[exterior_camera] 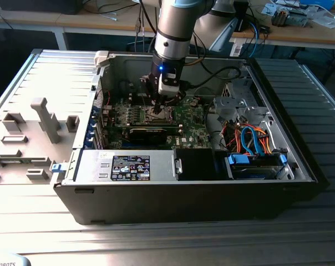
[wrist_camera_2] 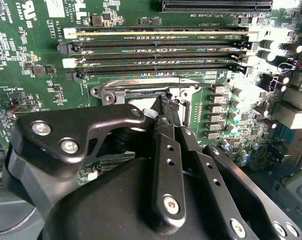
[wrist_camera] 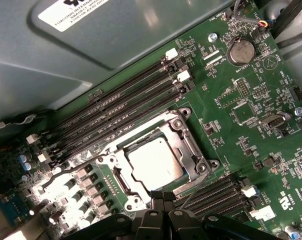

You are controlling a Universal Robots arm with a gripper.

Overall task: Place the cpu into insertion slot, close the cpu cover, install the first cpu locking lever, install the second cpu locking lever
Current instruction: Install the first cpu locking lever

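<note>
My tool (exterior_camera: 158, 106) hangs low inside the open black computer case (exterior_camera: 300, 160), which lies on its side on the ribbed grey desk (exterior_camera: 40, 72). In both wrist views its black fingers (wrist_camera_2: 167, 150) are pressed together, with nothing between them, and their tips sit at the edge of the square silver-rimmed insertion slot (wrist_camera: 188, 142) on the green circuit board (wrist_camera: 251, 115).

The small square cpu with its silver-grey metal face (wrist_camera: 155, 162) lies flat in that slot, just beyond my fingertips in the first wrist view. The thin silver metal cpu cover with a cut-out centre (wrist_camera: 141, 140) lies down around the chip, framing it. A thin metal locking lever (wrist_camera: 193, 190) runs slantwise along the side of the slot nearest my tool, right beside the fingertips; I cannot tell whether they touch it.

Four long black memory slots (wrist_camera: 121, 107) run along the far side of the slot, away from my tool.
</note>
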